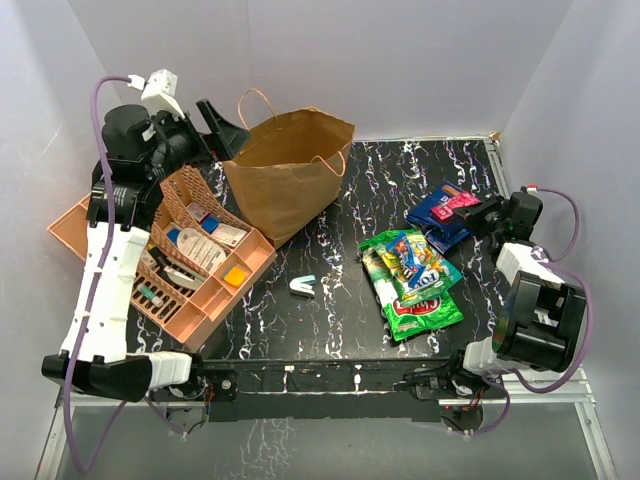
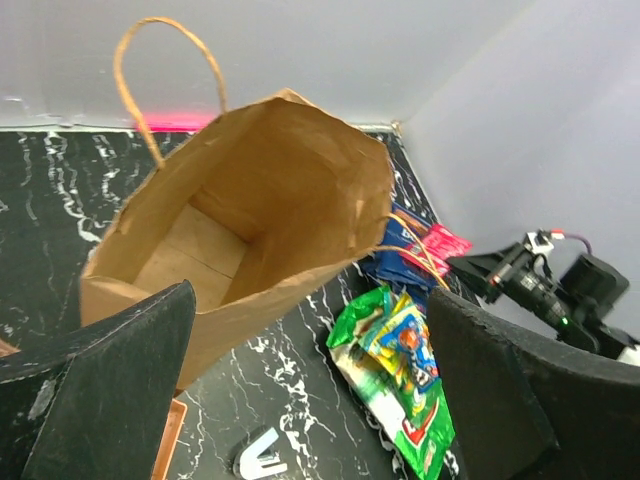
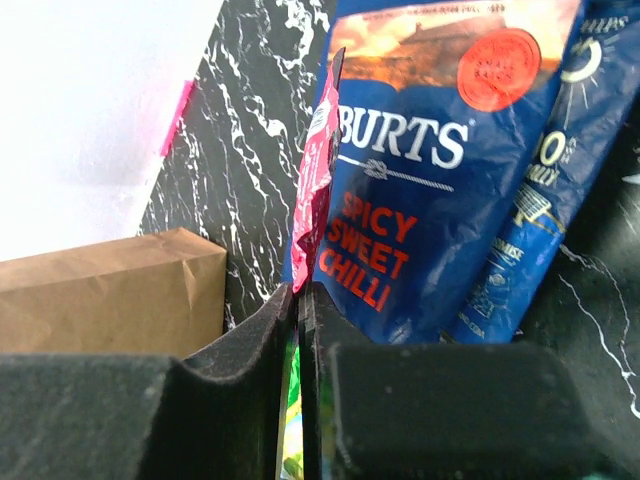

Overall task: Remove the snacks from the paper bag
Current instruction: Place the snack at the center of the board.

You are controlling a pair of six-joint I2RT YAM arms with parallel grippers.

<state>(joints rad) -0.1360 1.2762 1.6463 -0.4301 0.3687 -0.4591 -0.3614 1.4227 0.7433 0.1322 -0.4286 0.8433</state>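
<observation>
One paper bag, two snack piles

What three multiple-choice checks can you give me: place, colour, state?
1. Where does the Burts packet lie? A on a shelf; B on the table; C on the floor.
2. What colour is the thin packet in the right gripper? A yellow; B white; C pink.
3. How is the paper bag? A folded flat; B open, no packets seen inside; C taped shut.
Answers: B, it lies flat on the table; C, a pink edge shows in the shut gripper; B, the left wrist view shows its bare bottom.
</observation>
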